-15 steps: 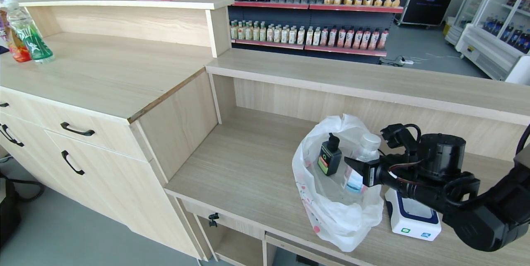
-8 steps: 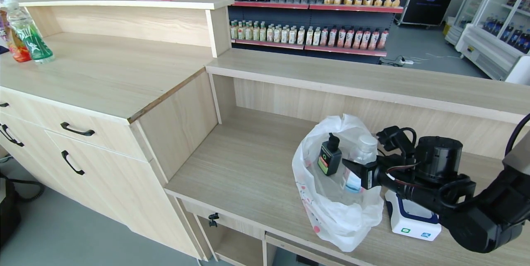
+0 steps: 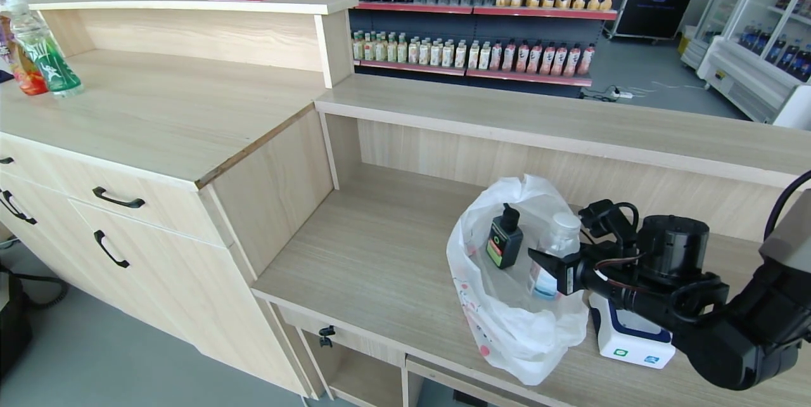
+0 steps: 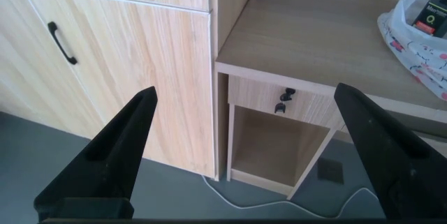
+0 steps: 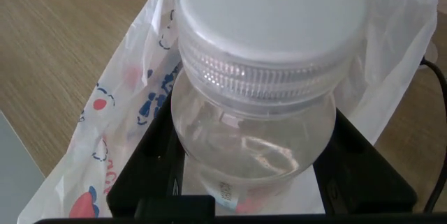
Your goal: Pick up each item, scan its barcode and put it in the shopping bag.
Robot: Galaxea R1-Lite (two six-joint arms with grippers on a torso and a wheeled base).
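A clear bottle with a white cap stands upright in the mouth of the white shopping bag, and my right gripper is shut on its body. In the right wrist view the bottle sits between the black fingers, with the bag around it. A dark bottle with a green and red label stands inside the bag beside it. My left gripper hangs open and empty high in front of the counter, with the bag farther off.
A white and blue scanner sits on the counter right next to the bag. Two drink bottles stand on the raised counter at far left. A raised back ledge runs behind the bag. Drawers and cabinet doors face the left gripper.
My right gripper and the clear bottle have shifted slightly and sunk a little lower into the bag. The bag and the dark bottle have stayed put.
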